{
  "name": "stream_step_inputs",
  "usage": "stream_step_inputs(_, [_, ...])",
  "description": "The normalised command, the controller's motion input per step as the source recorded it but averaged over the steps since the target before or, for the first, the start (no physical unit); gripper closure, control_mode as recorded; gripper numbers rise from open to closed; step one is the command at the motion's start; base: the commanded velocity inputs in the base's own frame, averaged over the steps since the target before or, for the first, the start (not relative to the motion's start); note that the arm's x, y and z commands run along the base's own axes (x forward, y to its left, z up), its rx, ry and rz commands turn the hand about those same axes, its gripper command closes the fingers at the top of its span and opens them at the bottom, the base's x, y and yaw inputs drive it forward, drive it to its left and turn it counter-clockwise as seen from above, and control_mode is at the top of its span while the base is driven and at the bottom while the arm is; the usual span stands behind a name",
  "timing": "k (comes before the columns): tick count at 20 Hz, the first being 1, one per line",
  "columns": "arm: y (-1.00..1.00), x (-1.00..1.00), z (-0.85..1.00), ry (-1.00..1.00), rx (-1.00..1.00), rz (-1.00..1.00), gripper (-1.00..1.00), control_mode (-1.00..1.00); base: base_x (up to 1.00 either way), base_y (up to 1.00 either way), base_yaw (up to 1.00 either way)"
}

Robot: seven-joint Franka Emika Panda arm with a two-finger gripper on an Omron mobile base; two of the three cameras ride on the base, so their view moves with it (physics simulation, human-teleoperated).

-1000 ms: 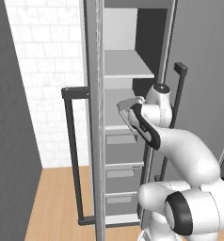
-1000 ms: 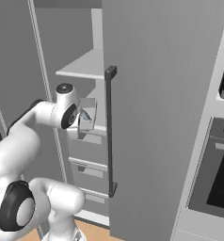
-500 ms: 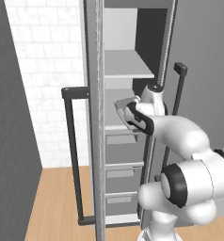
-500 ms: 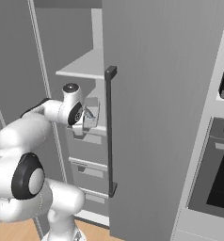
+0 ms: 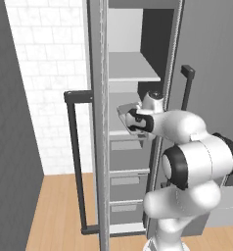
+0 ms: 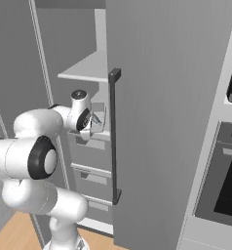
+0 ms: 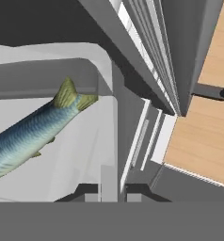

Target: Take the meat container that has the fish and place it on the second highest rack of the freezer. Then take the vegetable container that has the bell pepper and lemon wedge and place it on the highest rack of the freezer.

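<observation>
Arm reached in further since a second ago. Claw [image 7: 112, 192] pinching rim of fish [image 7: 31, 132] tray [image 7: 92, 70], at lower shelf level in freezer [image 5: 133, 73].

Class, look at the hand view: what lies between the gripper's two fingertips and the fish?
Between the gripper and the fish lies the container's pale wall, pinched in the jaws, then bare tray floor.

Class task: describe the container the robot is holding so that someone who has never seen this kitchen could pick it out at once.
Find the tall grey freezer with its door open. At its lower shelf board, the gripper pinches the rim of a shallow pale tray. A silver-blue fish lies inside it.
</observation>
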Motion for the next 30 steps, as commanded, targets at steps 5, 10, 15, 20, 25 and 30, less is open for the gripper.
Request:
stream_step_inputs(5, [0.0, 0.57, -0.04, 0.0, 0.0, 0.0, 1.0, -1.0, 0.0, 0.0, 0.0])
stream_step_inputs(10, [0.01, 0.59, -0.02, 0.0, 0.0, 0.0, 1.0, -1.0, 0.0, 0.0, 0.0])
stream_step_inputs(15, [0.0, 0.61, -0.12, 0.0, 0.0, 0.0, 1.0, -1.0, 0.0, 0.0, 0.0])
stream_step_inputs(20, [0.0, 0.53, -0.26, 0.0, 0.0, 0.0, 1.0, -1.0, 0.0, 0.0, 0.0])
stream_step_inputs(25, [0.0, 0.56, -0.22, 0.0, 0.0, 0.0, 1.0, -1.0, 0.0, 0.0, 0.0])
stream_step_inputs(30, [0.01, 0.52, -0.12, 0.0, 0.0, -0.02, -1.0, -1.0, 0.0, 0.0, 0.0])
